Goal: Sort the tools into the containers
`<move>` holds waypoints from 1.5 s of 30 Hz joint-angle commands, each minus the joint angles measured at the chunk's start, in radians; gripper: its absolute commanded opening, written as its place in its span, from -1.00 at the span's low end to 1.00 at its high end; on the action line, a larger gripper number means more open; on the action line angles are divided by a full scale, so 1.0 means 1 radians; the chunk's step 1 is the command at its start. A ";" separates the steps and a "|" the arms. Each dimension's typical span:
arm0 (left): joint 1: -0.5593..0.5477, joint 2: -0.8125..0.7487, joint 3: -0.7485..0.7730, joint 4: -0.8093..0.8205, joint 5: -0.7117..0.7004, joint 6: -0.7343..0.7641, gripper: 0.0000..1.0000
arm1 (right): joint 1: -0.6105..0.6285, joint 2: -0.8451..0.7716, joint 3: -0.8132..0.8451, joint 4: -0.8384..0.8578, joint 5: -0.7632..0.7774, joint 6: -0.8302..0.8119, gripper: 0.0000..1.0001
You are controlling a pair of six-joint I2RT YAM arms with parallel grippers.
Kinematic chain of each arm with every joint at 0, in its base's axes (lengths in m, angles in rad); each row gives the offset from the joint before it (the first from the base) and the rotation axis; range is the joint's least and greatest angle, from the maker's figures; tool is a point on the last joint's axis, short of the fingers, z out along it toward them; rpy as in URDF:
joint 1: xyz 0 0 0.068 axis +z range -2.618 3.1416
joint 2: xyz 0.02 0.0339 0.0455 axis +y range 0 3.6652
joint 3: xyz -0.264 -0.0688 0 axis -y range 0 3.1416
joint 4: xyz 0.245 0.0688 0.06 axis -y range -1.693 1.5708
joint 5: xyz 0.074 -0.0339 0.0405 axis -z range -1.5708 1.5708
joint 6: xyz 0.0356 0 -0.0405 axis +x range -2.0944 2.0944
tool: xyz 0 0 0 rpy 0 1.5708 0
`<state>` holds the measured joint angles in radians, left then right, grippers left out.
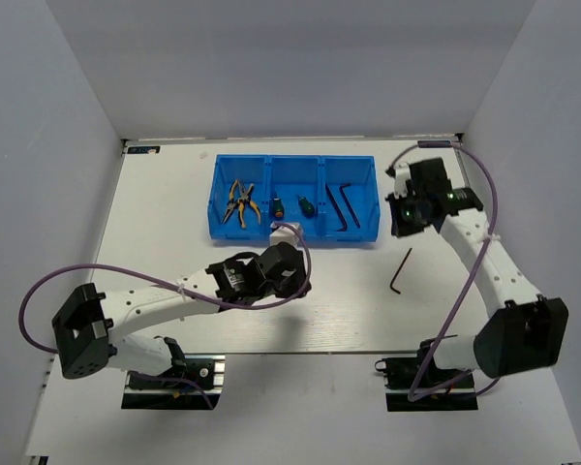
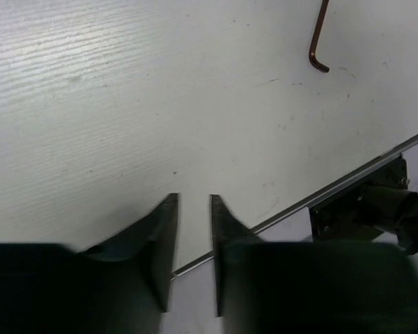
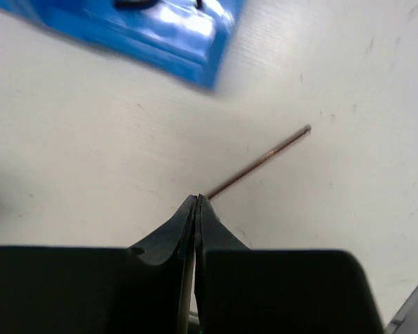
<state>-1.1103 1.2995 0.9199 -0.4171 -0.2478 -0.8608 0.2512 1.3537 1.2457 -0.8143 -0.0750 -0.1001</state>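
Note:
The blue bin (image 1: 293, 231) stands at the back middle of the table. Two yellow-handled pliers (image 1: 240, 201) lie in its left compartment, two green-handled screwdrivers (image 1: 292, 206) in the middle one, and dark hex keys (image 1: 344, 205) in the right one. One more hex key (image 1: 401, 268) lies loose on the table to the right of the bin; it also shows in the left wrist view (image 2: 320, 42) and the right wrist view (image 3: 258, 161). My left gripper (image 1: 292, 275) (image 2: 194, 209) is slightly open and empty, in front of the bin. My right gripper (image 1: 405, 217) (image 3: 197, 200) is shut and empty, above the loose key's far end.
The bin's corner (image 3: 160, 35) shows at the top of the right wrist view. The table's near edge and the right arm's base mount (image 2: 362, 205) lie close beyond my left fingers. Grey walls enclose the table on three sides.

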 commanded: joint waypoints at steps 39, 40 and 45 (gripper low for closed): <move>-0.006 -0.256 -0.115 -0.083 -0.037 -0.053 0.68 | -0.067 0.354 -0.364 0.244 0.239 0.415 -0.66; -0.006 -0.256 -0.115 -0.083 -0.038 -0.053 0.68 | -0.066 0.351 -0.364 0.251 0.239 0.416 -0.72; -0.006 -0.256 -0.115 -0.083 -0.038 -0.063 0.68 | -0.087 0.314 -0.351 0.239 0.244 0.398 -1.00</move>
<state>-1.1103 1.0664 0.7734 -0.4896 -0.2657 -0.9108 0.1867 1.6409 0.9386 -0.6540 0.1181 0.2985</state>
